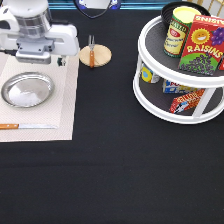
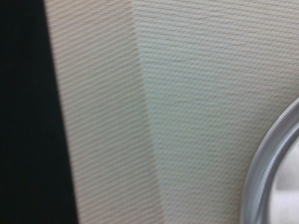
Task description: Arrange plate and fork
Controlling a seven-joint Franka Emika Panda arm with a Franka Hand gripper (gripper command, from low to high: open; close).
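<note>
The round silver plate (image 1: pixel 27 90) lies flat on the beige placemat (image 1: pixel 60 107) at the exterior view's left, with nothing on it. My gripper (image 1: pixel 39 56) hovers well above the plate's far side, over the mat's upper part, and is apart from the plate. The fork (image 1: pixel 91 50), with a brown handle and silver tines, rests across a light-wood disc (image 1: pixel 99 56) to the right of the gripper. In the wrist view the plate's shiny rim (image 2: pixel 277 165) curves along one edge, over the placemat (image 2: pixel 191 100).
A wooden-handled knife (image 1: pixel 26 126) lies along the placemat's lower edge. A white two-tier turntable (image 1: pixel 150 75) at the exterior view's right holds a can (image 1: pixel 177 30), a raisins box (image 1: pixel 202 45) and packets below. Black tabletop (image 1: pixel 110 165) surrounds everything.
</note>
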